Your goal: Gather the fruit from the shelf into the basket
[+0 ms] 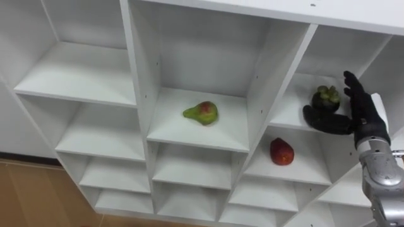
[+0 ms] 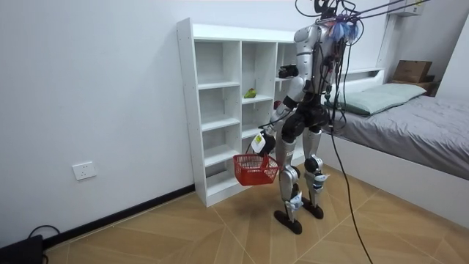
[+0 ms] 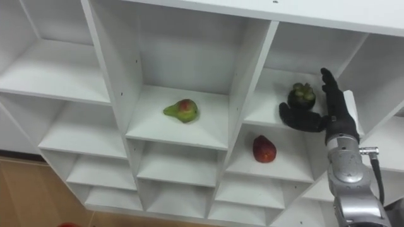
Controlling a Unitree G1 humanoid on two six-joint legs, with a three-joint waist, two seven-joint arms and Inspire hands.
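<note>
Step in hand: take the dark fruit (image 1: 325, 98) from its compartment in the closet (image 1: 136, 75).

Present state: my right hand (image 1: 363, 116) is spread, not closed; the fingers stand upright just right of the dark fruit, and the thumb reaches leftward low across its front; whether any part touches the fruit yet I cannot tell. The dark fruit sits on its shelf, ungrasped. The pear (image 1: 202, 113) lies one compartment to the left of the dark fruit; the red fruit (image 1: 281, 152) lies in the compartment directly beneath it; neither has been collected. The basket (image 2: 255, 169) hangs at my left hand (image 2: 261, 136), well below the dark fruit; how that hand is set I cannot read at this range.

Procedure, as I judge it:
1. Move the palm leftward until it meets the dark fruit; keep the thumb low so that it cradles rather than pushes.
2. Curl the fingers over the top and far side; close evenly, since a round fruit will roll toward the back wall if struck from one side.
3. Lift clear of the shelf before drawing back; keep the wrist off the divider left of the dark fruit.
4. Carry it down to the basket; release low.
</note>
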